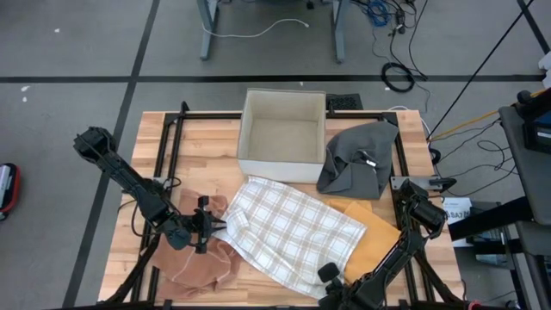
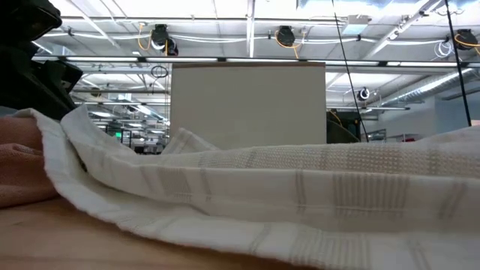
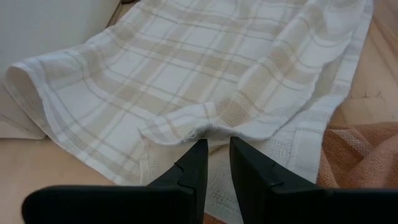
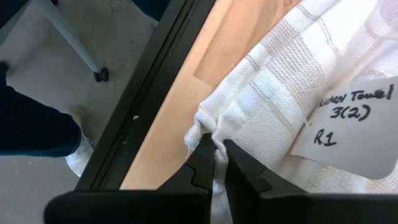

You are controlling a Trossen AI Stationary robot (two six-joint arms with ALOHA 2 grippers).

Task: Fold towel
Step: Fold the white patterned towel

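Overhead, we see the plaid towel (image 1: 293,231) spread on a slant across the middle of the wooden counter (image 1: 224,138), reaching toward its near edge. Our left tool (image 1: 209,226) is at the towel's left edge, above a crumpled pink cloth (image 1: 202,263) by the near left corner. Our right tool (image 1: 330,277) sits at the towel's near corner, close to the counter's near edge. An orange cloth (image 1: 377,238) lies under the towel's right side, a grey cloth (image 1: 357,159) farther back on the right, and an open white box (image 1: 282,133) near the far edge.

At counter height, the towel (image 2: 285,187) fills the foreground in low folds, with the box (image 2: 247,105) behind it and the pink cloth (image 2: 19,161) at the left.

From the left wrist, the left tool (image 3: 216,144) has its fingers nearly together, but not closed on a raised fold of the towel (image 3: 186,68).

From the right wrist, the right tool (image 4: 217,147) is pressed together on a bunched corner of the towel (image 4: 280,81), beside a handwritten paper label (image 4: 351,124).
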